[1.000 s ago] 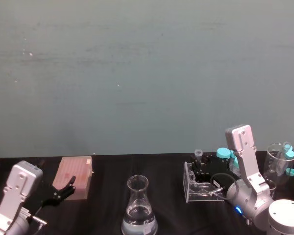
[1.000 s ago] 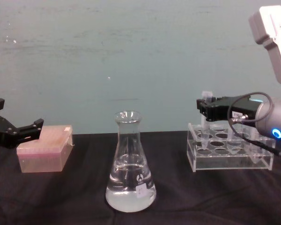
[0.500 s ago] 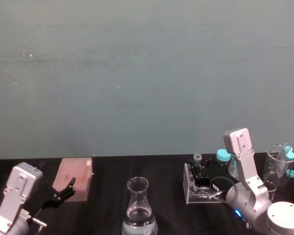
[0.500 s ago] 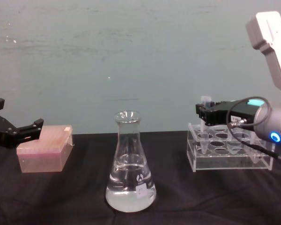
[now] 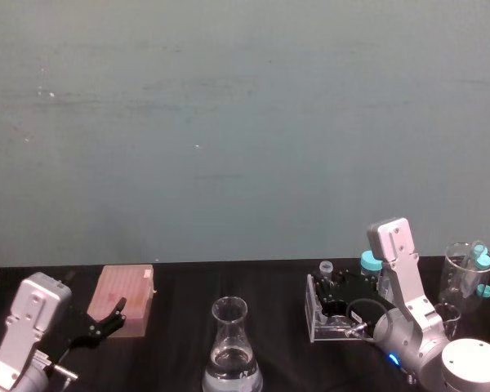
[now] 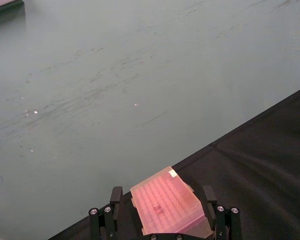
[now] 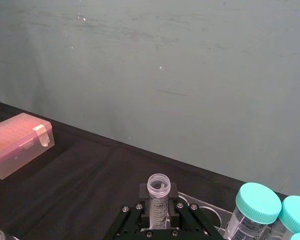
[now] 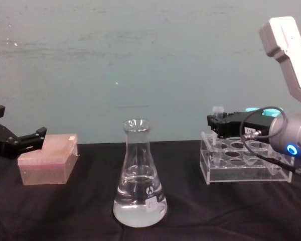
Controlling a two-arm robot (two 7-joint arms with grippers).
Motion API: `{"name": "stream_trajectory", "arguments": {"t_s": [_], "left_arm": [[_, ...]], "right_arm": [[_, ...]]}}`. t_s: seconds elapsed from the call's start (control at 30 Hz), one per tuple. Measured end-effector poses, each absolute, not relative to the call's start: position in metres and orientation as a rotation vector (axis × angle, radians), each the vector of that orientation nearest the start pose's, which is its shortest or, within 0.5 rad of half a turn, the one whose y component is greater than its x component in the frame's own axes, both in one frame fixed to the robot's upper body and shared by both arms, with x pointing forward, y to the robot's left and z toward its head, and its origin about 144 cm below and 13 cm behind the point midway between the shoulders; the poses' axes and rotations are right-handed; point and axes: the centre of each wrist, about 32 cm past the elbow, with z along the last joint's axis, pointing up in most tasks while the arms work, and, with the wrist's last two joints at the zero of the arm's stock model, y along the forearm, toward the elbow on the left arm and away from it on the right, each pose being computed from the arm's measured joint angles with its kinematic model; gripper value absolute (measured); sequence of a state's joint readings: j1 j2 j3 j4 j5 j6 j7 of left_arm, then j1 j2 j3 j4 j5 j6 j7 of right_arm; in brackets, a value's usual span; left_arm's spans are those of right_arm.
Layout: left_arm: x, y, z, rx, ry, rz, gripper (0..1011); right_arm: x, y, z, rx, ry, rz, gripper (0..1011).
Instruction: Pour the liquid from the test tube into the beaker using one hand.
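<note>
A pink tip box point(image 8: 46, 158) sat at the table's left, while a clear rack point(image 8: 246, 163) with teal-capped tubes point(image 7: 258, 207) stood right.

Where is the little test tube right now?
The test tube is pinched upright in the right gripper, on the robot's right, over the near-left corner of the clear rack, right of the beaker.

Right gripper point(image 8: 216, 124) has raised the test tube point(image 8: 218, 110) (clear of rack point(image 8: 246, 164)).
</note>
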State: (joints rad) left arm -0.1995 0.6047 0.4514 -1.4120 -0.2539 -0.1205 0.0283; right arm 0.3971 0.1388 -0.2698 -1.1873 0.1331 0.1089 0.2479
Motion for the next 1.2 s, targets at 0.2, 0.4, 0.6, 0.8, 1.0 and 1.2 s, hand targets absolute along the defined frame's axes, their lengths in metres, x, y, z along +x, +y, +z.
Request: {"name": "stream_trajectory", "arguments": {"t_s": [0.2, 0.4, 0.6, 0.8, 1.0, 1.2], "left_arm": [[0.4886, 0.3097, 1.1398, 0.305, -0.285, 1.248, 1000], [0.4886, 0.3096, 1.1398, 0.304, -0.285, 1.248, 1000], [0.4886, 0.3097, 1.1398, 0.305, -0.285, 1.248, 1000], [0.4886, 0.3097, 1.1398, 0.305, -0.285, 1.248, 1000], [0.4886, 0.3097, 1.1398, 0.304, -0.285, 1.248, 1000], [0.4886, 0.3097, 1.1398, 0.304, -0.285, 1.248, 1000]], "right_arm": [[0.5634, -0.2052, 1.1609, -0.172, 0.036, -1.130, 204], [0.5635, -0.2053, 1.1610, -0.171, 0.035, -1.130, 237], [0.5634, -0.2054, 1.1610, -0.171, 0.035, -1.130, 429], [0.5633, -0.2055, 1.1610, -0.170, 0.034, -1.130, 629], [0.5633, -0.2055, 1.1611, -0.169, 0.033, -1.130, 800], [0.5633, -0.2055, 1.1612, -0.169, 0.033, -1.130, 956]]}}
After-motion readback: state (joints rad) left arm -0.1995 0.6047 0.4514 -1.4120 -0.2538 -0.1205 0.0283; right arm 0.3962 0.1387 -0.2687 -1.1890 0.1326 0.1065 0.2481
